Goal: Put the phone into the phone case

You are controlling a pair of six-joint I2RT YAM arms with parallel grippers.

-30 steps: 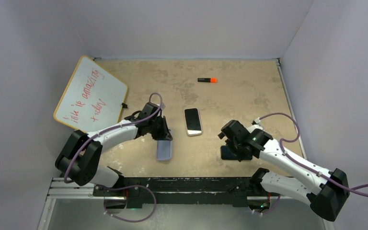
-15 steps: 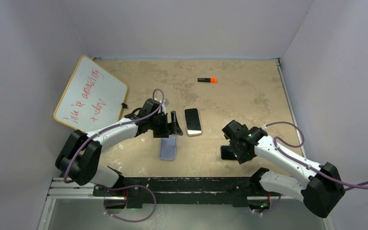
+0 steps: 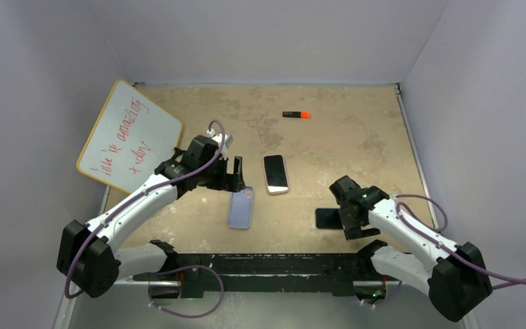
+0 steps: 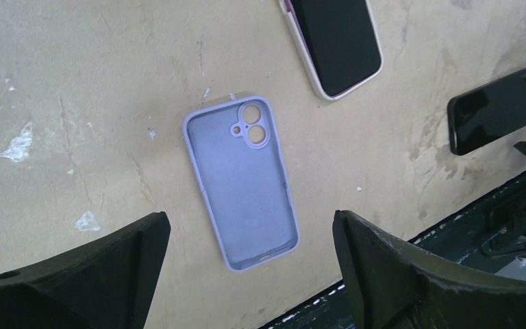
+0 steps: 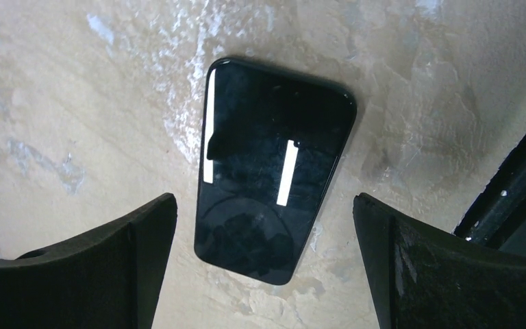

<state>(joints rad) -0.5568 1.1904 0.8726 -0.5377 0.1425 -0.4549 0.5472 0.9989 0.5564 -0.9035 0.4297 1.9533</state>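
A lilac phone case (image 3: 241, 208) lies flat on the table, hollow side up, with its camera cut-out at the far end (image 4: 241, 181). My left gripper (image 3: 233, 173) hangs open just above its far end, holding nothing (image 4: 248, 218). A phone with a pale rim (image 3: 276, 174) lies screen up right of the case (image 4: 334, 41). A black phone (image 3: 327, 218) lies near the front edge (image 4: 493, 110). My right gripper (image 3: 351, 221) is open above its right end, and the black phone (image 5: 274, 164) shows between the spread fingers of that gripper (image 5: 264, 200).
A whiteboard (image 3: 129, 137) with red writing leans at the far left. An orange-capped marker (image 3: 296, 114) lies at the back. The black rail (image 3: 260, 264) runs along the table's near edge. Walls close in the left, right and back.
My left gripper has opened and let go of the case, which now lies flat; the arm has drawn back to the left. My right arm has shifted right and nearer.
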